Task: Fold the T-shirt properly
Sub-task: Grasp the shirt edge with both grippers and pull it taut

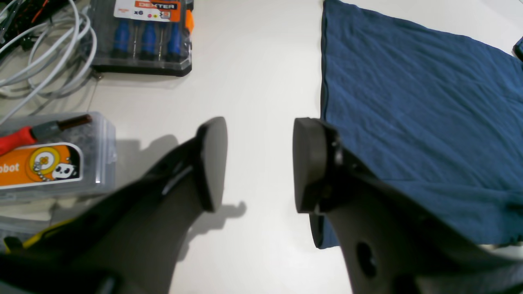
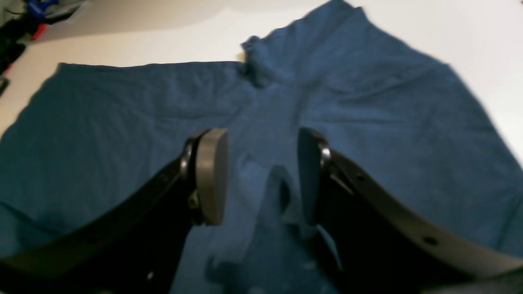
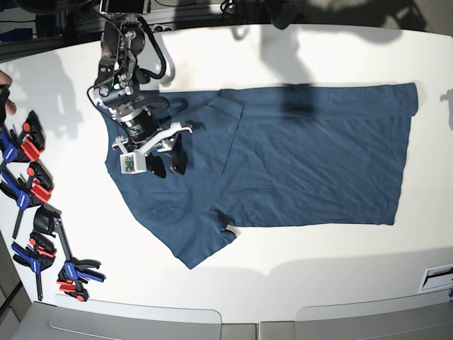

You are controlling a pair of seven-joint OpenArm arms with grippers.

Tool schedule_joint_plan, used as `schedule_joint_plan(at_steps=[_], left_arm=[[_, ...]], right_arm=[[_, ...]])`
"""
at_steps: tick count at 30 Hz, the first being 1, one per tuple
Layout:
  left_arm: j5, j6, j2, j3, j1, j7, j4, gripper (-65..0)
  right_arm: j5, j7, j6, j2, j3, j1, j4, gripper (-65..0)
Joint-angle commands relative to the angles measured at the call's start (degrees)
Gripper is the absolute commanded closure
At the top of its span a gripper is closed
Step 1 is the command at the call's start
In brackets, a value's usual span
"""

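T-shirt (image 3: 297, 156) flat on table (image 3: 283, 269); right claw (image 3: 164, 168) wide above it; left claw (image 1: 259, 163) wide beside hem.

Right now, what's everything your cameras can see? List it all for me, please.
T-shirt: one, dark navy blue, spread flat across the middle of the table.
Table: one, white, under everything.
Clamps: several, blue and red with black, along the base view's left table edge.
Screwdriver set: one clear case, blue handles, orange label, in the left wrist view.
Plastic box: one, clear with orange sticker, a red-handled tool on top.
Cables: a bundle, white and grey, beside the screwdriver set.
Right gripper: black, open, over the shirt.
Left gripper: black, open, over bare table at the shirt's edge.
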Motion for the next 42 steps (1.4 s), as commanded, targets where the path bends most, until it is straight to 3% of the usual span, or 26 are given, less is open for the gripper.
schedule_joint_plan(at_steps=[1, 4, 7, 9, 11, 12, 15, 23, 28, 32, 37, 42], left_arm=[[-1.0, 0.0, -1.6, -0.7, -0.1, -1.5, 0.8, -24.1], [-1.0, 0.0, -1.6, -0.7, -0.1, -1.4, 0.8, -24.1], [-1.1, -0.1, -1.6, -0.7, -0.1, 0.0, 0.8, -24.1], [-2.1, -0.6, -1.6, -0.6, -0.1, 1.9, 0.8, -20.1], [-4.4, -3.7, -1.4, -0.6, -0.1, 4.0, 0.8, -7.6], [-6.0, -3.8, -1.1, -0.6, -0.1, 4.8, 0.8, -0.6], [-8.7, -3.8, -0.2, 0.0, -0.1, 6.4, 1.2, 0.0], [-7.9, -3.8, 0.9, 7.8, -0.1, 10.7, 4.5, 0.0], [-0.1, -3.8, 1.2, 15.5, -0.3, 6.0, 5.4, 0.0], [6.2, -3.8, 3.5, 19.8, -2.1, 4.3, 5.4, 0.0], [12.9, -1.2, 7.6, 20.9, -5.1, -0.3, 5.4, 0.0], [17.0, -0.4, 9.8, 21.0, -5.7, -0.3, 5.2, 0.0]], right_arm=[[0.2, 1.9, 0.3, 0.2, 0.0, 1.2, 1.0, -25.7], [0.3, 1.0, 0.3, 0.2, 0.0, 1.6, 1.0, -25.6], [0.3, -4.9, 0.3, 0.2, 0.0, 1.5, 1.0, -23.0], [0.6, -9.9, 0.3, 0.2, 0.5, 1.5, 1.5, -11.3], [1.9, -13.1, 0.3, 0.2, 1.9, 1.5, 2.1, 0.0], [3.2, -14.3, 0.4, 0.2, 2.8, 1.5, 2.2, 0.0], [6.4, -16.2, 0.4, 0.2, 6.0, 1.5, 2.4, 0.0], [10.1, -17.4, 0.4, 0.3, 16.2, 0.0, 2.4, 0.0], [9.9, -17.0, 0.5, 0.3, 17.7, -4.2, 2.4, 0.0], [5.2, -12.0, 0.2, 0.3, 17.5, -8.7, 2.4, 0.0], [2.0, -9.2, -1.8, 0.3, 17.5, -10.7, 2.4, 0.0], [-0.1, -7.5, -3.2, 0.5, 17.5, -10.5, 1.7, 0.0]])
